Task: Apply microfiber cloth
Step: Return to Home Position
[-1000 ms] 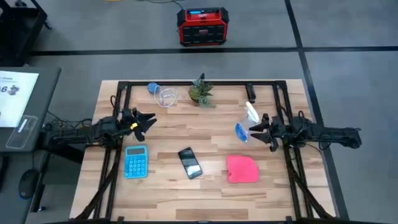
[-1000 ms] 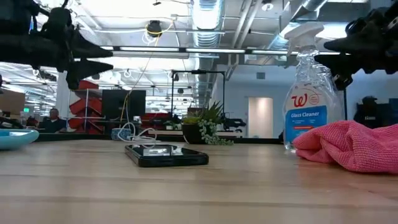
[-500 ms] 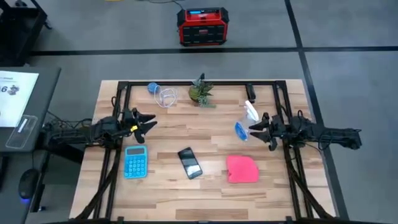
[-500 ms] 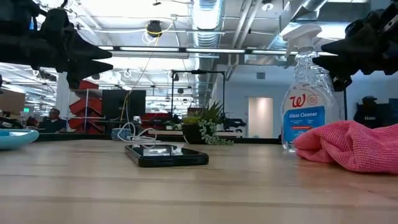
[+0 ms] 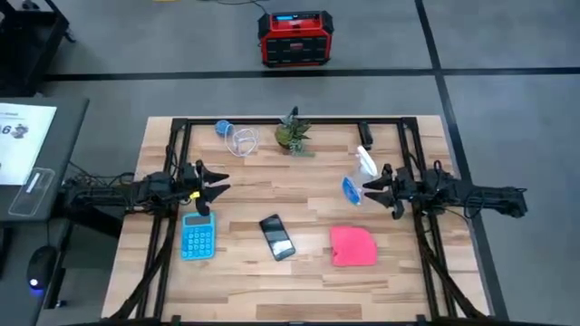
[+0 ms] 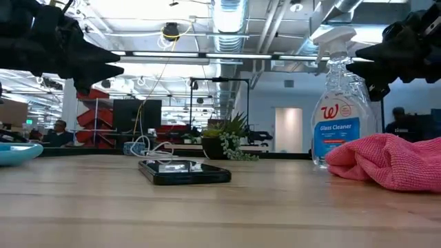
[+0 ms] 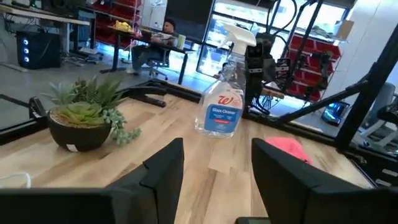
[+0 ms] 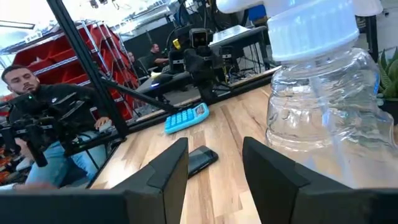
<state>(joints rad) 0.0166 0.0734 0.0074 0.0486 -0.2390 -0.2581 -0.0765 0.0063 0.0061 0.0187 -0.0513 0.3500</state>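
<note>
Both the left gripper (image 5: 214, 188) and the right gripper (image 5: 375, 194) are hovering above the table (image 5: 308, 195), jaws spread wide and holding nothing. We are finding the microfiber cloth (image 5: 353, 245) lying loose on the wood, toward the front edge from the right gripper, which is hanging just beside the spray bottle (image 5: 355, 181). The left gripper is well apart from it, beyond the phone (image 5: 277, 237). Being roughly square, the cloth is offering no clear long axis. We are judging the right arm nearer.
</note>
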